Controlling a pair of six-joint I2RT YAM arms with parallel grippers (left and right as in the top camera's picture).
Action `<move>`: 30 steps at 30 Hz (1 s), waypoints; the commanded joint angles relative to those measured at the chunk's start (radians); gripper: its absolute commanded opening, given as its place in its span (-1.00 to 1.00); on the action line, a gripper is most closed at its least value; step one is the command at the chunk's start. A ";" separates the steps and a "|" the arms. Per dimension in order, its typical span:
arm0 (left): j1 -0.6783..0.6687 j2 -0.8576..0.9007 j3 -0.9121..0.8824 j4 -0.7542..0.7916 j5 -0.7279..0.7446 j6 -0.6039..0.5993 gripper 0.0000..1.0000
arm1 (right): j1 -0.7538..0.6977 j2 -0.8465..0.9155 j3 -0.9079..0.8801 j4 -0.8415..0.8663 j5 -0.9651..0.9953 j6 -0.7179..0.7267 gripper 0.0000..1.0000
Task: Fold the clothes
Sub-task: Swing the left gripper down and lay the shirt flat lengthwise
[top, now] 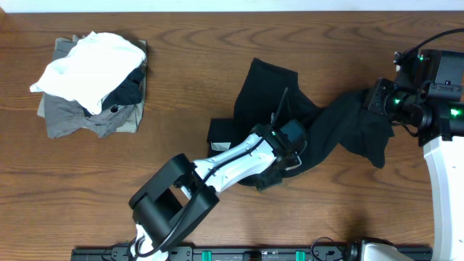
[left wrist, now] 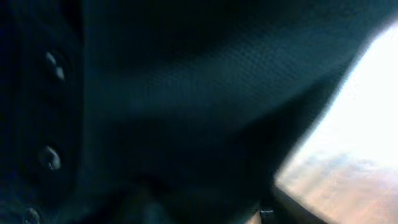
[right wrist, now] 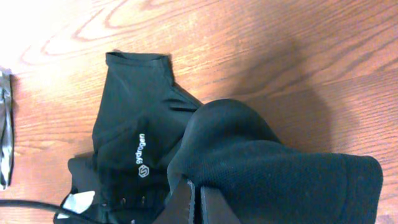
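The right hand (right wrist: 196,193) is clamped shut on a bunched edge of the black shirt (right wrist: 140,124), holding it raised near the right edge of the counter (top: 217,43). The left hand (top: 290,141) sits low on the shirt's middle (fabric fills its camera, so I cannot tell if it grips). The shirt is crumpled, with 0 folds made; flattening and folding remain.

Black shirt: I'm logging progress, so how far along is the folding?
Done: no fold yet; the black shirt lies crumpled on the table. In hand: the right hand is shut on one end, which is stretched out sideways; the left hand sits at the shirt's middle, its grip unclear. Left: spreading it flat and every fold.
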 commanded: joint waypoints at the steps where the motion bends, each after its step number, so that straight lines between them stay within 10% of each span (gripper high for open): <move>1: 0.003 0.027 0.004 0.003 -0.085 0.026 -0.62 | 0.008 -0.006 0.005 0.006 0.002 0.013 -0.97; 3: 0.003 0.019 0.006 -0.009 -0.121 -0.002 -0.88 | 0.007 -0.006 0.005 0.007 0.002 0.013 -0.97; 30: 0.146 -0.803 0.142 -0.439 -0.176 -0.086 -0.88 | -0.013 -0.009 0.005 -0.280 0.080 -0.089 -0.97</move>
